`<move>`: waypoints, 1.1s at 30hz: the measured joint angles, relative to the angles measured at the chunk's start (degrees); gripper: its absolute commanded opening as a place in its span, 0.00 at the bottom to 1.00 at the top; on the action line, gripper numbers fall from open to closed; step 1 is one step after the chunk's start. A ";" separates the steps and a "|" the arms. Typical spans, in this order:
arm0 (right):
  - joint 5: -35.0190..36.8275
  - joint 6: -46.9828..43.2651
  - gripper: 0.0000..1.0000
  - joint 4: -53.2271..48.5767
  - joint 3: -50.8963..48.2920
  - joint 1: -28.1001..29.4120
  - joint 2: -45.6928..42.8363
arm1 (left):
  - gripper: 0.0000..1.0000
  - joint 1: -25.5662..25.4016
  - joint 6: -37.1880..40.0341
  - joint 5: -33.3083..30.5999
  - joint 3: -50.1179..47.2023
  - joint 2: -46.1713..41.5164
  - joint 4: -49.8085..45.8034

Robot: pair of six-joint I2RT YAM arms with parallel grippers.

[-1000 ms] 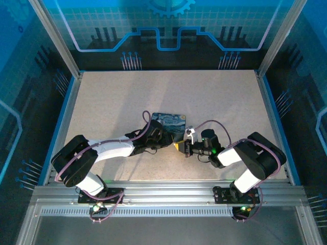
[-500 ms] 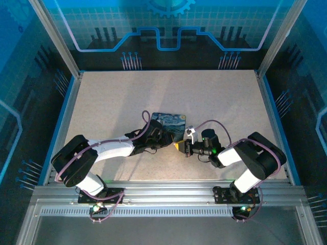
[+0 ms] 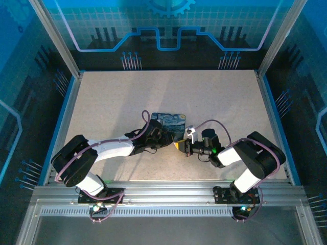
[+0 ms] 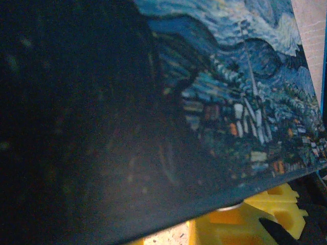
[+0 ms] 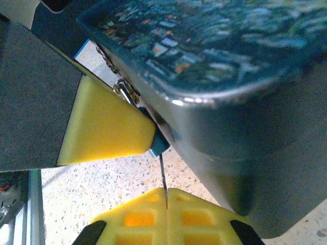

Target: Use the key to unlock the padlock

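Note:
The painted tin (image 3: 171,121) lies mid-table with both grippers meeting at its near edge. In the right wrist view, the small blue-grey padlock (image 5: 159,144) hangs from the tin's latch (image 5: 124,91). One yellow finger (image 5: 107,127) of my left gripper (image 3: 171,141) lies flat over the padlock, so just its lower end pokes out past the fingertip. The other left finger is hidden. My right gripper (image 5: 166,196) is shut on the key (image 5: 162,176), a thin dark blade pointing up into the padlock's underside. The tin (image 4: 230,92) hides most of the left jaws.
Speckled tabletop (image 3: 127,97) stretches wide behind and to both sides of the tin. Metal frame rails (image 3: 163,189) run along the near edge, with glass walls around. The two arms (image 3: 112,149) almost touch at the fingertips.

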 measured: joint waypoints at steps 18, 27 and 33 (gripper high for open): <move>-1.51 1.62 0.06 4.57 0.61 -0.37 3.43 | 0.22 0.57 -1.38 0.00 -0.02 -0.11 0.28; -3.45 1.95 0.06 6.60 1.33 -1.11 5.62 | 0.22 0.85 -1.44 0.00 -0.02 -0.44 0.28; -5.64 1.90 0.06 7.30 2.36 -1.79 7.26 | 0.22 1.09 -1.46 -0.04 -0.33 -1.16 0.31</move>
